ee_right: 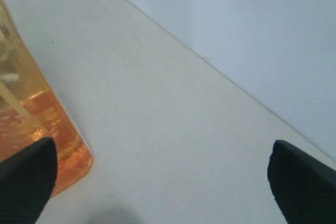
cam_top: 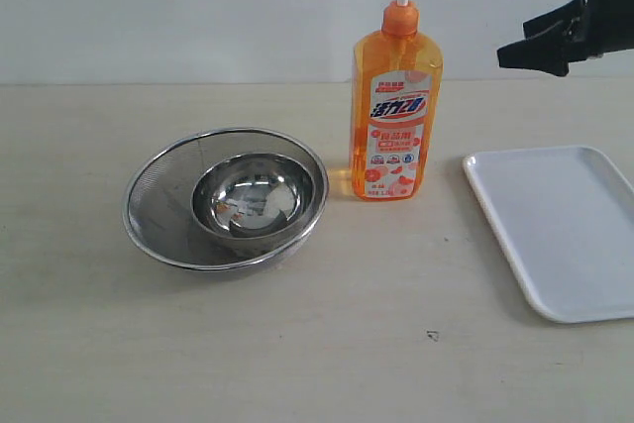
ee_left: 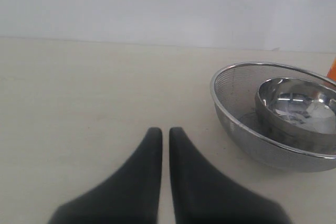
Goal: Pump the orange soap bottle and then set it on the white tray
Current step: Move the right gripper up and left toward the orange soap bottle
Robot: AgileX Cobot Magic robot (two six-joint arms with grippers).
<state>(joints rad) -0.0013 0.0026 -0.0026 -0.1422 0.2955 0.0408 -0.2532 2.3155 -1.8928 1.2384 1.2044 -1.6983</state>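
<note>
So the right gripper (cam_top: 517, 44) is hanging up around pump height with its black fingers spread wide and nothing between them. The orange soap bottle (cam_top: 395, 116) stands upright on the pale matte table (cam_top: 297, 364), off to the gripper's side toward the bowls and clearly apart from it. It's a tall, boxy, see-through orange plastic bottle with an orange pump on a white stem and a white-and-red label with blue lettering. The white tray (cam_top: 555, 245) lies lower down, roughly beneath that gripper: flat, glossy, with rounded corners and a low rim. The bottle is near it but not on it. Past the bottle, farther from the gripper, a fine mesh strainer bowl (cam_top: 158, 195) holds a smaller shiny steel bowl (cam_top: 253, 200). The right wrist view only catches the bottle's lower corner, just beside one fingertip (ee_right: 26, 177), with orange liquid showing through. The left gripper (ee_left: 165, 132) only shows up in its own wrist view. Its smooth black fingers are pressed together, gripping nothing, with the bowls ahead and off to one side. The weave of the mesh is much clearer there.
</note>
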